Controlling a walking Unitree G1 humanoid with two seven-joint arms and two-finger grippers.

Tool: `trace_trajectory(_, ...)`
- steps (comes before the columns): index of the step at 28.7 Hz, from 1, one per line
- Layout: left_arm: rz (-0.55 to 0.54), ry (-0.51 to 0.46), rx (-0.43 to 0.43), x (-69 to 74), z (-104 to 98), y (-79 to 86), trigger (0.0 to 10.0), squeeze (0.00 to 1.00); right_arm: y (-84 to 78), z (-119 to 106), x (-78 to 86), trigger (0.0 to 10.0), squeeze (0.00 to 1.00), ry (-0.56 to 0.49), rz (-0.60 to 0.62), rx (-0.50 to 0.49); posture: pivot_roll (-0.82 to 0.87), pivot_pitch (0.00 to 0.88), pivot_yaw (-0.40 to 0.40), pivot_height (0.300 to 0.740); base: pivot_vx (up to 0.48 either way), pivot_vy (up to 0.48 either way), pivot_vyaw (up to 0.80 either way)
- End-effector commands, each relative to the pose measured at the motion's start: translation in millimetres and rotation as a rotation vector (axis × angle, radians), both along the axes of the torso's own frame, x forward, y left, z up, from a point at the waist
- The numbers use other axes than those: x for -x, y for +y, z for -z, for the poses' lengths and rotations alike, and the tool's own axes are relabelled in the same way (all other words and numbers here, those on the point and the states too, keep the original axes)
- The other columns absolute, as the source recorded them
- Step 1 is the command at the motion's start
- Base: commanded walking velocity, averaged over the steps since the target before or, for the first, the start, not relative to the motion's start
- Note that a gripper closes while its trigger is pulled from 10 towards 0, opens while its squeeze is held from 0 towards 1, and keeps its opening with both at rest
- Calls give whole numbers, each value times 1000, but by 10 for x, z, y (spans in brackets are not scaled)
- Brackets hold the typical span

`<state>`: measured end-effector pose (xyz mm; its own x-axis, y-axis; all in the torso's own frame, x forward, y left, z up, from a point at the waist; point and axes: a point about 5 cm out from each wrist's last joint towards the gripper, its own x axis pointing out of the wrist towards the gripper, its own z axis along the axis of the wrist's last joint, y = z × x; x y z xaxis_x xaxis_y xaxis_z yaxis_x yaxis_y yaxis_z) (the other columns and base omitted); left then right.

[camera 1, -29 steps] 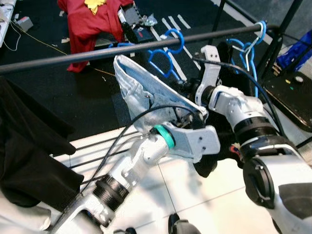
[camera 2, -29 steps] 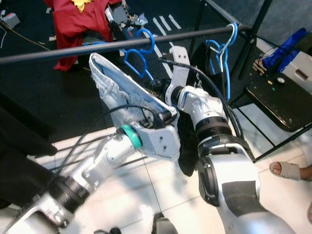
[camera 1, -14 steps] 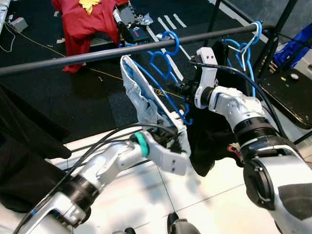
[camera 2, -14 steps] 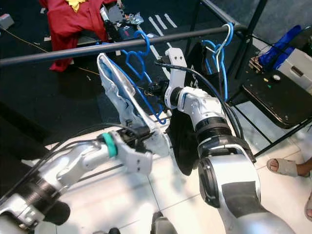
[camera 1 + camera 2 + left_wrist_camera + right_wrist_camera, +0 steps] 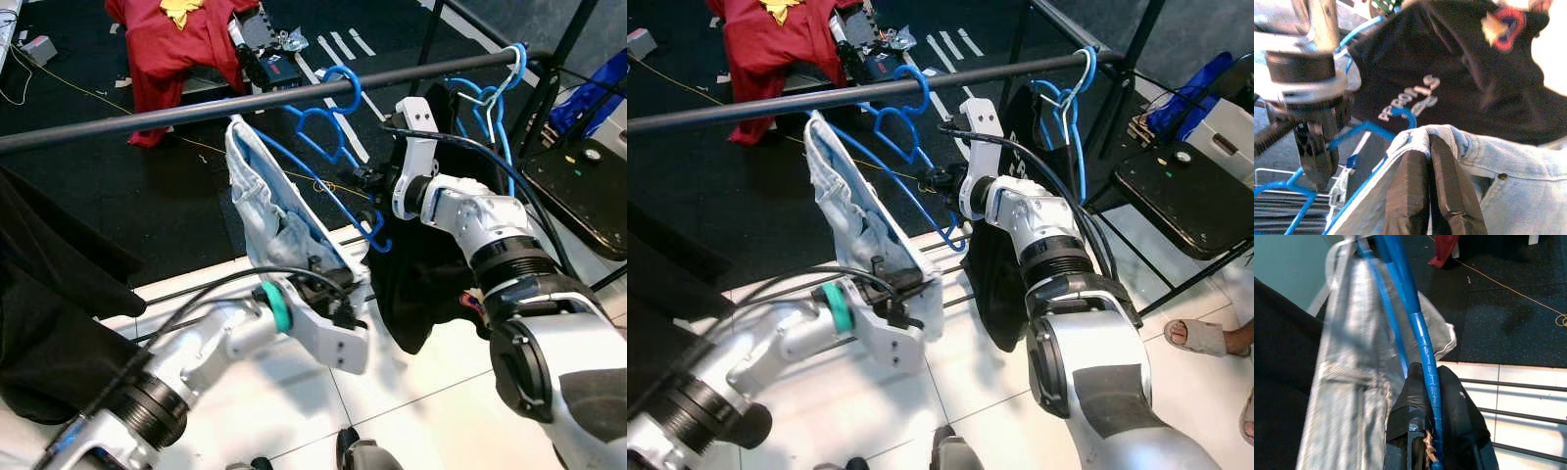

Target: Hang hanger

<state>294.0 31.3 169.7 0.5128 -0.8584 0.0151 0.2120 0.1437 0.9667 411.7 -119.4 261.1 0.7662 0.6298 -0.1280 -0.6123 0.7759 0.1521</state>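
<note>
A blue hanger (image 5: 338,147) carries a pale denim garment (image 5: 265,201); its hook curls over the black rail (image 5: 147,115). My right gripper (image 5: 361,181) is shut on the hanger's sloping arm just below the rail, and the right wrist view shows the blue bar (image 5: 1422,352) pinched between its fingers (image 5: 1408,396). My left gripper (image 5: 328,284) sits lower, near the white floor, shut on the denim's waistband. In the left wrist view its fingers (image 5: 1408,186) clamp the denim waistband (image 5: 1440,134).
More blue hangers (image 5: 495,88) hang at the rail's right end above a black garment (image 5: 421,284). Dark clothes (image 5: 49,284) hang at the left. A red garment (image 5: 186,39) lies on the dark floor behind. A black chair (image 5: 578,181) stands at the right.
My left gripper has dropped and drawn the denim's waistband down, so the garment now hangs steeper under the rail. The right gripper keeps its hold on the hanger.
</note>
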Motion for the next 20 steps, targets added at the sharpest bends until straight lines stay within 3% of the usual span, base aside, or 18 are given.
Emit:
trace_trajectory(1, 140, 14, -9, 235, 71, -241, 10000, 0, 61, 6, -9, 10000, 0, -2, 12, -15, -185, 195, 48, 740, 0, 0, 0)
trace_trajectory(4, 170, 22, 27, 284, 27, -383, 10000, 0, 54, -7, -13, 10000, 0, -7, 18, -16, -183, 195, 51, 740, 0, 0, 0)
trace_trajectory(13, 204, 17, 50, 304, -10, -581, 10000, 0, 66, -40, -22, 10000, 0, -15, 26, -24, -187, 195, 57, 740, 0, 0, 0)
trace_trajectory(15, 198, -14, -11, 269, 74, -680, 10000, 0, 66, -49, -24, 10000, 0, -17, 27, -27, -191, 195, 58, 740, 0, 0, 0)
trace_trajectory(20, 173, -47, -71, 212, 139, -721, 10000, 0, 60, -44, -24, 10000, 0, -15, 29, -26, -191, 196, 57, 740, 0, 0, 0)
